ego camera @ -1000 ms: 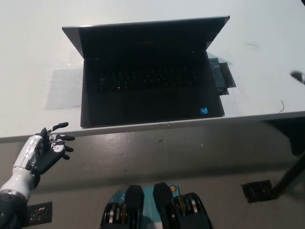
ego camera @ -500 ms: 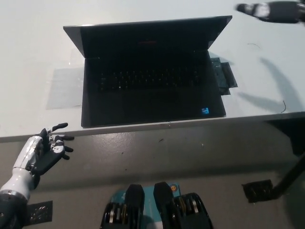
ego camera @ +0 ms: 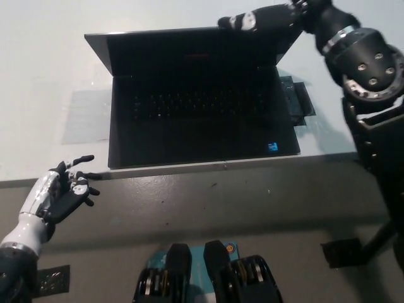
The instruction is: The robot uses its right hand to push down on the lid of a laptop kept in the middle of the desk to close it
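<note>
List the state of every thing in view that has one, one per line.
laptop: open, lid raised, screen dark
right hand: open, fingers stretched out at the lid's top edge
left hand: open, resting below the desk's front edge, holding nothing

Even, bright overhead light washes the pale worktop (ego camera: 44, 57) almost white at its far left, the open laptop (ego camera: 196, 113) reads as a dark mass with its keys barely visible, and the right robot hand (ego camera: 265, 17) at the far lid edge is slightly motion-blurred
</note>
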Robot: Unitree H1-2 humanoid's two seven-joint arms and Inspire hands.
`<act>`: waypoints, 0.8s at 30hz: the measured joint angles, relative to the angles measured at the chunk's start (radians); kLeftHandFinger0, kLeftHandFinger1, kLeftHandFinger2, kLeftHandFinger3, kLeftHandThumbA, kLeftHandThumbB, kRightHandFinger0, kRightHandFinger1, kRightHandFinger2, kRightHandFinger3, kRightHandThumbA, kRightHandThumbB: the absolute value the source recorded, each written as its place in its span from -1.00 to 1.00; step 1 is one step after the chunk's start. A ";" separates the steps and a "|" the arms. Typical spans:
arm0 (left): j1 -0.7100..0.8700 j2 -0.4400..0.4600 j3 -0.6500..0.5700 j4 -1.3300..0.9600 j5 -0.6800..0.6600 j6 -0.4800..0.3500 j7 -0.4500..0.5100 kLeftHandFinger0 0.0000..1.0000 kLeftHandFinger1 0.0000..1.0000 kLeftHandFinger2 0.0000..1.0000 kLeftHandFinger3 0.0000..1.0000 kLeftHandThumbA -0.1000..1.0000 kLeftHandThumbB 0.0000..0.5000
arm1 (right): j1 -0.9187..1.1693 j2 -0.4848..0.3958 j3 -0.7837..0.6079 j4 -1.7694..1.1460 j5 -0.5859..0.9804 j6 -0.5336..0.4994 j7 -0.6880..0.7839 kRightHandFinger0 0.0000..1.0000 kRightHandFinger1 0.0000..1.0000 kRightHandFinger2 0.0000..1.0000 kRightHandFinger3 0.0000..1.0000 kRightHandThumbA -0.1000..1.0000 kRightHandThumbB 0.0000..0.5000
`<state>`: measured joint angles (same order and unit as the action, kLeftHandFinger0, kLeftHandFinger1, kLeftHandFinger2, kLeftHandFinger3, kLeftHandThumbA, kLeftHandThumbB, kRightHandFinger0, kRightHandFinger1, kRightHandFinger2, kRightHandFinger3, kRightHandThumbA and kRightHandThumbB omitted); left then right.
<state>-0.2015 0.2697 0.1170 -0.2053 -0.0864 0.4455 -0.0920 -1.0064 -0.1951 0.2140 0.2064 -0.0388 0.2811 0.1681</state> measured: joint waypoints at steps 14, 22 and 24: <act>-0.006 0.007 -0.001 0.000 -0.003 0.004 -0.009 -0.19 -0.12 0.12 0.49 -0.56 -1.00 | 0.003 0.032 0.073 0.195 -0.059 -0.086 0.027 1.00 1.00 1.00 1.00 1.00 0.66; -0.008 0.011 -0.007 0.000 0.001 0.002 -0.017 -0.19 -0.12 0.12 0.51 -0.53 -1.00 | -0.002 0.030 0.088 0.315 -0.084 -0.187 0.045 1.00 1.00 1.00 1.00 1.00 0.78; -0.009 0.011 -0.007 0.000 0.001 0.003 -0.017 -0.18 -0.10 0.12 0.52 -0.54 -1.00 | -0.003 0.030 0.088 0.328 -0.089 -0.208 0.045 1.00 1.00 1.00 1.00 1.00 0.65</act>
<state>-0.2100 0.2810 0.1103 -0.2055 -0.0849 0.4484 -0.1092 -1.0093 -0.1654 0.3019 0.5348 -0.1280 0.0732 0.2132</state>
